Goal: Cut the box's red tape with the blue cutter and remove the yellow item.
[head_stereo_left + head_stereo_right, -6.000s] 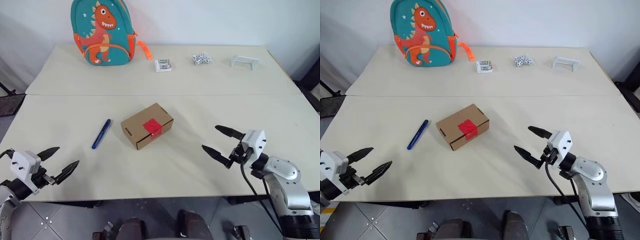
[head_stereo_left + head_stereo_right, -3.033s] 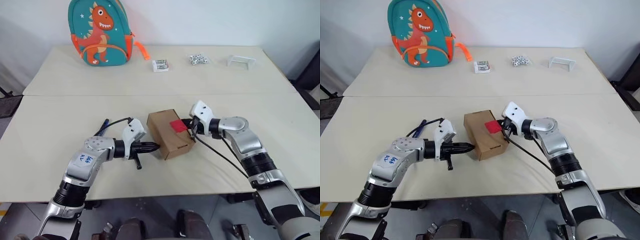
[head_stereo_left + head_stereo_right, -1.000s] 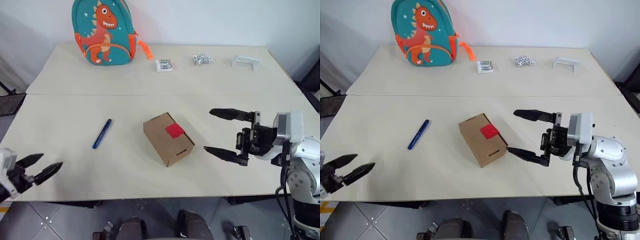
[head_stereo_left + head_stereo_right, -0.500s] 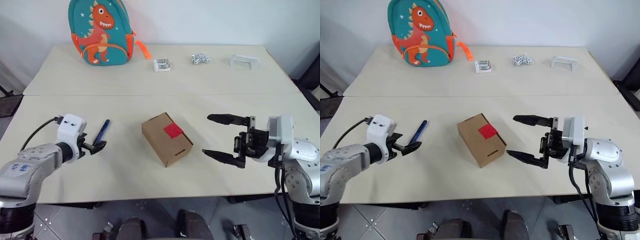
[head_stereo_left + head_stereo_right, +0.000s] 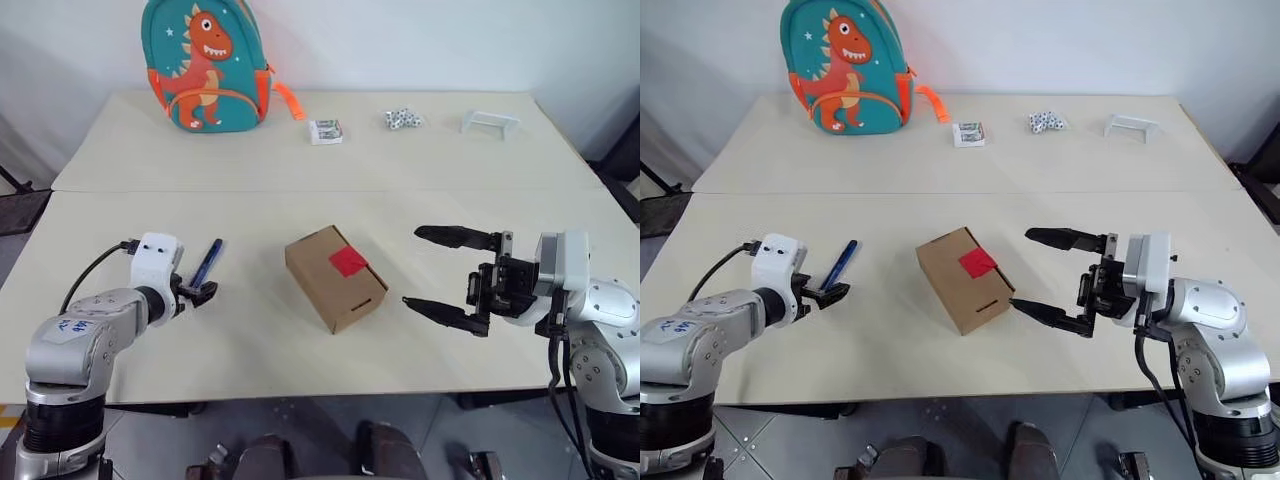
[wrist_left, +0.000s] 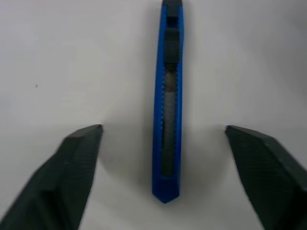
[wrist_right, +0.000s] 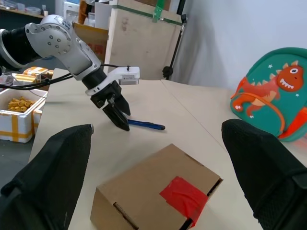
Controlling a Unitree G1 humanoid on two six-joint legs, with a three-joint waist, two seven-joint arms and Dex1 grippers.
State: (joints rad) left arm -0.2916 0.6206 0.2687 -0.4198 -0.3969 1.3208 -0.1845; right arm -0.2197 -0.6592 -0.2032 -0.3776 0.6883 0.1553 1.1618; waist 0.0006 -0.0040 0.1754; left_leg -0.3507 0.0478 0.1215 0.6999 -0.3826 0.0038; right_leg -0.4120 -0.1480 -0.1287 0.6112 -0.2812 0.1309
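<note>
Work is only at its start for you: the blue cutter lies on the table between the spread fingers of the left gripper, ungrasped, the right gripper waits wide beside the box, its red tape uncut.

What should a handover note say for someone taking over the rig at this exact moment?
Left gripper: open, down at the table with its fingers either side of the blue cutter, not closed on it.
Right gripper: open wide, empty, hovering just right of the box with the fingers pointing toward it.
The box sits mid-table, flaps shut, the red tape intact across its top seam. The cutter lies flat on the table left of the box. The yellow item cannot be seen.
Done: left gripper lined up on the cutter.
Left: grasp the cutter, cut the tape, open the box, take out the yellow item.
</note>
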